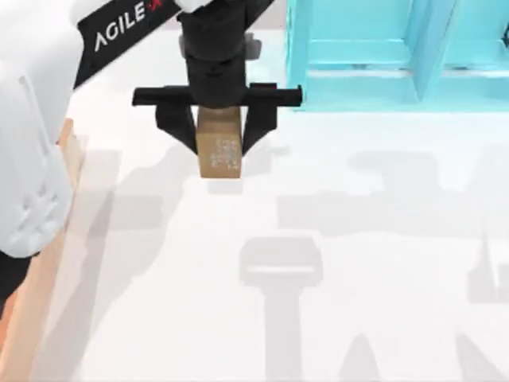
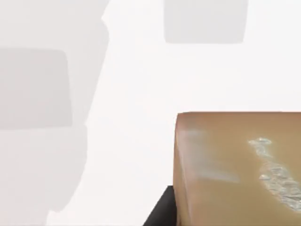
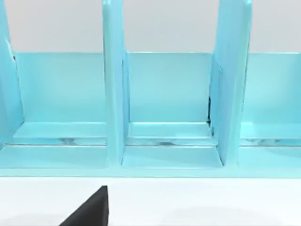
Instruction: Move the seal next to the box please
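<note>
One arm is doing the work: our left hand point(image 1: 219, 131) hangs over the far middle of the white surface point(image 1: 358, 263) with the seal point(image 1: 219, 145) clenched between its two black fingers point(image 1: 176, 126), one on either side of the block. The seal's long axis runs away from the hand toward the near edge in the top view, and its speckled whitish face points up at the camera. Whether it is lifted clear of the surface or just resting on it we cannot tell; the shadows suggest it is raised.

What the coming move turns on is direction. The box point(image 1: 48, 263) lies at the top view's left edge, with a strip of its pale rim and orange inside showing past the white arm body, so it sits to the left of the held seal and nearer the front. We judge the carry should go leftward and toward us, stopping beside that rim rather than over it.

Behind the hand to the right stands the turquoise shelf frame point(image 1: 382, 56), which our parked right arm faces.
</note>
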Available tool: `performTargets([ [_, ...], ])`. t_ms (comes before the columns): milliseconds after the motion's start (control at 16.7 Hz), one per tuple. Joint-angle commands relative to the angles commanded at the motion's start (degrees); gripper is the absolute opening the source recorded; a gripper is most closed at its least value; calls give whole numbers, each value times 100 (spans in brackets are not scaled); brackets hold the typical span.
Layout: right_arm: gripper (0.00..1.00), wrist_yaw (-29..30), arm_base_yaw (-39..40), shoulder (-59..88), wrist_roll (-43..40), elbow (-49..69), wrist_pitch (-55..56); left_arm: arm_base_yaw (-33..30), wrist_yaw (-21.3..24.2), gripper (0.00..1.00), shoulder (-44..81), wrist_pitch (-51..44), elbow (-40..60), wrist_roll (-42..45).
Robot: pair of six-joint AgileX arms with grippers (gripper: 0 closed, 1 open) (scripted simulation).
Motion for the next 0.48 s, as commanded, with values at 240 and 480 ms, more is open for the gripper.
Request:
performTargets([
  [240, 100, 0, 0, 0, 0, 0, 0, 755, 4, 0, 67, -452, 515, 651],
  [480, 100, 0, 0, 0, 0, 0, 0, 1689, 5, 0, 121, -964, 1126, 1650],
])
